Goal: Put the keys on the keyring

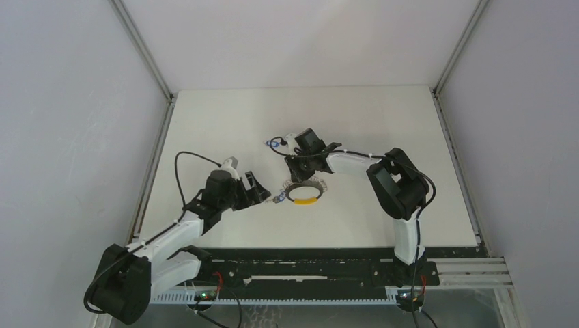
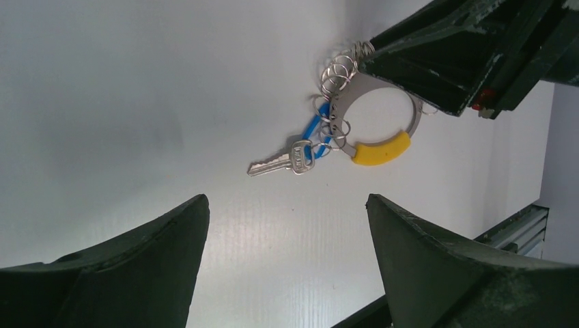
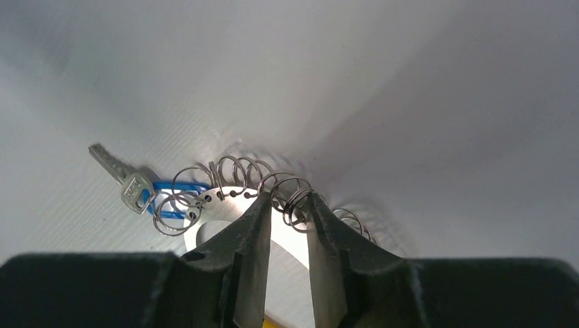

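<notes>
**Right jaws come around the keyring, left jaws wait wide**

The white tabletop [image 1: 382,123] carries everything, and both arms reach toward its middle.

The left gripper [image 2: 287,199] hovers low just beside the work. Its jaws are wide and hold nothing. I think it stands ready to bring a key while the other arm makes the ring steady.

The right gripper [image 3: 288,198] is over the far rim of the keyring [image 2: 339,113]. Its jaws are narrow, with the small wire loops of the rim between them. I cannot tell whether they already pinch the metal.

The keyring lies flat on the tabletop between the two grippers, with its yellow section [image 2: 382,149] toward the near edge.

One silver key [image 2: 276,162] lies on the left gripper's side, and a blue link seems to join it to a loop. Another key [image 1: 275,143] lies apart, beyond the right gripper, probably not yet put on.
</notes>
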